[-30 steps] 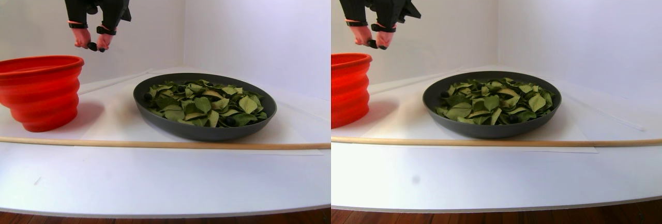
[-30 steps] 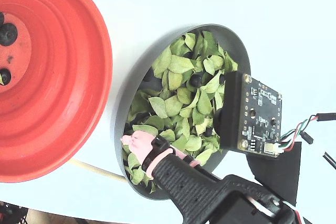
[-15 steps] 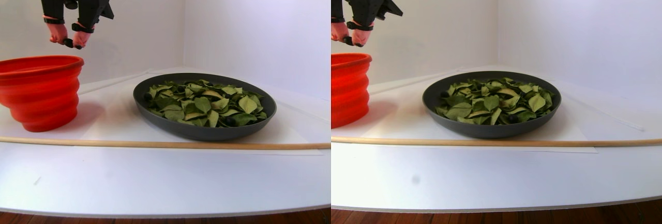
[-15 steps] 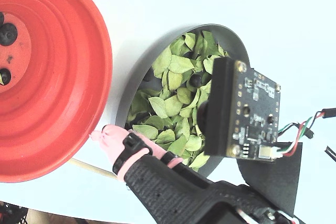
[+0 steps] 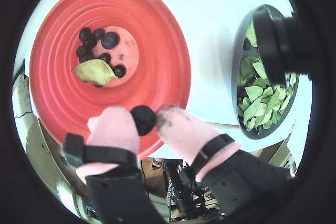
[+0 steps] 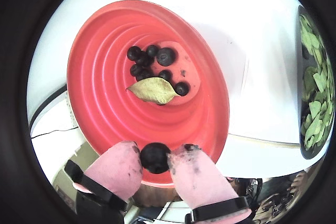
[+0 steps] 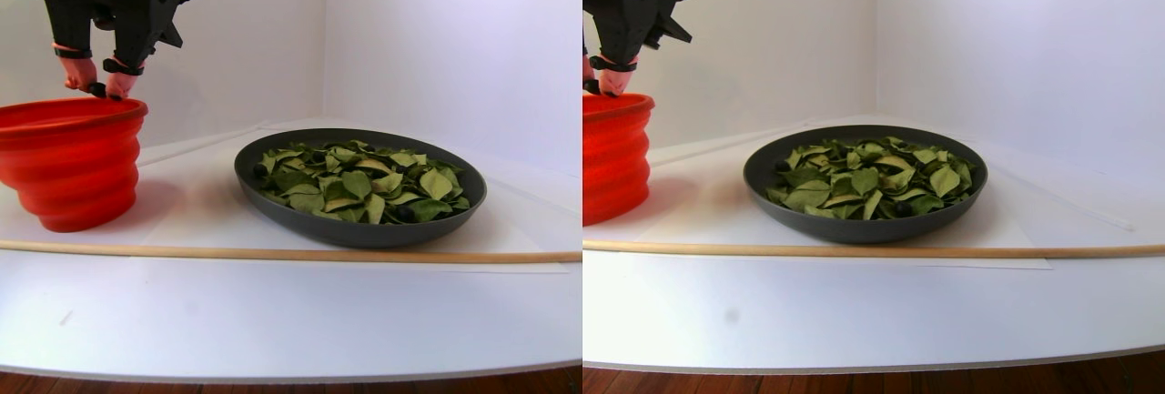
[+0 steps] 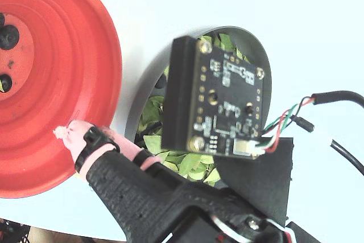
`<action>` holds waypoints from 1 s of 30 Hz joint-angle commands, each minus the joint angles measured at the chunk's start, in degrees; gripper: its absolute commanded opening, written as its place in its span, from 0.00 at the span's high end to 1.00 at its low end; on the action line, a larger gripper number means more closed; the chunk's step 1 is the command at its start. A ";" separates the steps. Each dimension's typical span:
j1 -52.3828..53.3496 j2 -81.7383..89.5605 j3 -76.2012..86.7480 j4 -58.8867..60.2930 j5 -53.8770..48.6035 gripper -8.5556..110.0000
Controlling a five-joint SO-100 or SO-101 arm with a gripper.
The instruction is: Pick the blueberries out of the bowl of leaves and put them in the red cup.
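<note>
Blueberry [image 6: 155, 157] pinched between the pink fingertips [image 6: 118, 167] of my gripper [image 5: 145, 121], which is closed on it just above the near rim of the red cup [image 6: 113, 114]. I judge the berry light, soft and easy to crush or roll, so it wants a gentle squeeze across its widest part, which is how the pads sit on it now. From the stereo pair view, the arm hangs down from above with the gripper [image 7: 98, 91] pointing down at the cup's [image 7: 64, 162] rim. Several blueberries [image 5: 97, 45] already lie on the cup's pale bottom, along with one stray leaf [image 5: 94, 72]. The bowl [image 7: 359, 230] with its leaves [image 7: 359, 185] sits on the worktop [image 7: 273, 312] to the right, apart from the cup. I'd want the berry further over the middle before letting go.
</note>
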 commanded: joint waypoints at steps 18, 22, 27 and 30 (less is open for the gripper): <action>1.41 1.58 -4.57 -2.64 0.79 0.81; 3.16 2.55 -4.83 -1.49 0.09 0.81; 5.27 4.66 -5.19 0.62 -0.35 0.81; 6.68 4.92 -5.54 1.49 -0.62 0.81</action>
